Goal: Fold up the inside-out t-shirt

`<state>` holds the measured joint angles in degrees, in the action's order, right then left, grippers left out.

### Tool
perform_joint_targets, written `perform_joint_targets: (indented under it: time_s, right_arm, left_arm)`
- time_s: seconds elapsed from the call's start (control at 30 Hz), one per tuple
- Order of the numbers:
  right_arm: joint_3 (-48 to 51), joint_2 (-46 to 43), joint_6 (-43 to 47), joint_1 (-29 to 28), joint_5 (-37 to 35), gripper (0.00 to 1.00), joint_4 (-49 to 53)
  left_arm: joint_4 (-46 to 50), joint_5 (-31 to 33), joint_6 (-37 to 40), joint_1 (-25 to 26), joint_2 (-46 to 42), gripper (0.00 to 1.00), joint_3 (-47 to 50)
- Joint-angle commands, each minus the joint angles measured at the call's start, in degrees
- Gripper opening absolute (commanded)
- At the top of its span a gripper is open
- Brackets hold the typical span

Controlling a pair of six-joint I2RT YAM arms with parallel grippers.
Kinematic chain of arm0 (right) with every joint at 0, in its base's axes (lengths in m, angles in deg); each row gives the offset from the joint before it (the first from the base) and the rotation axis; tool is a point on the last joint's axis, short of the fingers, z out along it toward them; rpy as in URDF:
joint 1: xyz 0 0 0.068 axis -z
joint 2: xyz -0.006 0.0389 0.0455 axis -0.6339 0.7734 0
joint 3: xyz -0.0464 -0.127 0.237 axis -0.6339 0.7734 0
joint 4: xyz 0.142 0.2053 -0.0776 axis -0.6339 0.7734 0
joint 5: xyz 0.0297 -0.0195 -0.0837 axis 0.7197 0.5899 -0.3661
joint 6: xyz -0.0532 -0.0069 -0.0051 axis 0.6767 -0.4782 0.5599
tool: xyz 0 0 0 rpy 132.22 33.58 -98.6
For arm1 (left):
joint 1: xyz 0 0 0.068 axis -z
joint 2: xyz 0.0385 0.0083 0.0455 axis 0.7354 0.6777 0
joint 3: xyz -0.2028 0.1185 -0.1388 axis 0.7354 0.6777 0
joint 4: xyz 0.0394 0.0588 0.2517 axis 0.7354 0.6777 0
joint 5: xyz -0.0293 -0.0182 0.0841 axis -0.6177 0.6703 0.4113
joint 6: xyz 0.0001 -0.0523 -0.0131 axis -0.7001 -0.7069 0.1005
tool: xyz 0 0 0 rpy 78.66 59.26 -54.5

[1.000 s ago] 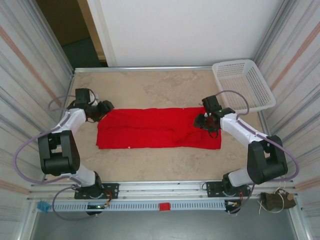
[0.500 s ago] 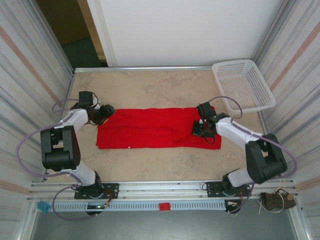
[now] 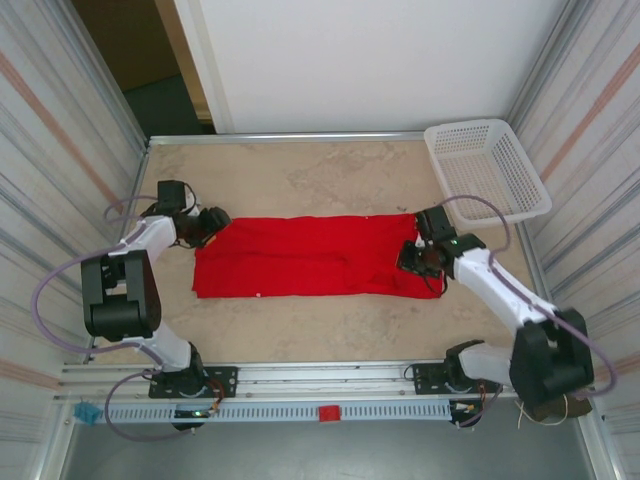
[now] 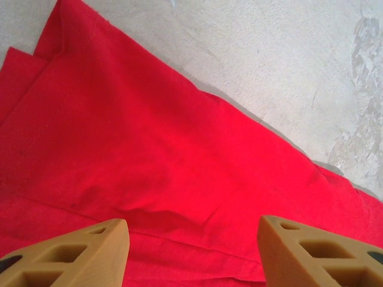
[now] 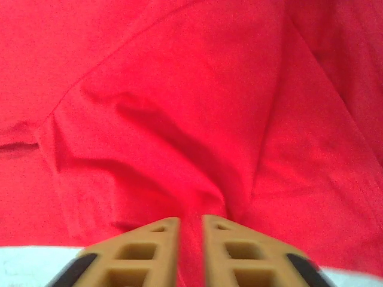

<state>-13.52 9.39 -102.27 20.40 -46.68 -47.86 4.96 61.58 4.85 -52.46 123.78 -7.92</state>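
Observation:
The inside-out t-shirt (image 3: 310, 257) lies as a long red folded band across the middle of the table. At its left end, my left gripper (image 3: 212, 224) hovers with its tan fingers wide open and nothing between them; red cloth (image 4: 149, 149) spreads below the open gripper (image 4: 192, 239). My right gripper (image 3: 415, 258) sits over the right end, shut on a pinched ridge of the shirt's cloth (image 5: 179, 119), which bunches up into wrinkles between the fingertips (image 5: 190, 230).
A white mesh basket (image 3: 487, 170) stands at the back right corner. Bare beige tabletop (image 3: 320, 170) stretches behind the shirt and in front of it. Metal rails and striped walls border the table.
My right gripper closed on the cloth at the shirt's right end and has drawn slightly toward the front of the table. The left gripper shifted a little and stays open.

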Motion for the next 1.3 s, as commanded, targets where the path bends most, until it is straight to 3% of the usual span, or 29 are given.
perform_joint_targets:
  time_s: [0.0, 0.17, 0.5, 0.83, 1.0, 1.13, 1.27]
  right_arm:
    - [-3.9, 7.6, 1.3, -0.7, 3.2, 0.04, -5.1]
    - [-2.9, 11.8, 1.5, -4.6, 3.3, 0.00, -6.1]
    - [11.9, -3.0, -5.3, -6.2, 1.2, 0.00, -5.6]
    - [1.0, -8.1, -1.6, 0.1, 2.9, 0.01, 0.9]
    - [-1.2, -5.7, -0.8, 8.6, 1.1, 0.41, 2.5]
    - [-1.9, -3.2, 0.0, 13.9, -2.0, 0.58, 3.2]
    - [-2.5, 0.1, 1.6, 17.2, -1.2, 0.69, 1.6]
  left_arm:
    - [1.1, 0.8, 0.4, -0.2, 0.5, 0.59, -1.8]
    - [1.1, 0.9, -0.1, -0.2, 0.1, 0.59, -1.9]
    - [1.9, 0.7, 0.1, -0.2, 0.4, 0.59, -3.6]
    - [4.8, -2.4, -1.6, 0.4, -6.1, 0.59, -3.8]
    - [1.4, -2.2, -2.6, 0.6, -5.5, 0.60, 1.4]
    - [-3.2, -2.5, -3.6, 0.8, -1.3, 0.59, 4.6]
    - [-4.4, -0.6, -3.6, 0.8, 2.0, 0.59, 5.6]
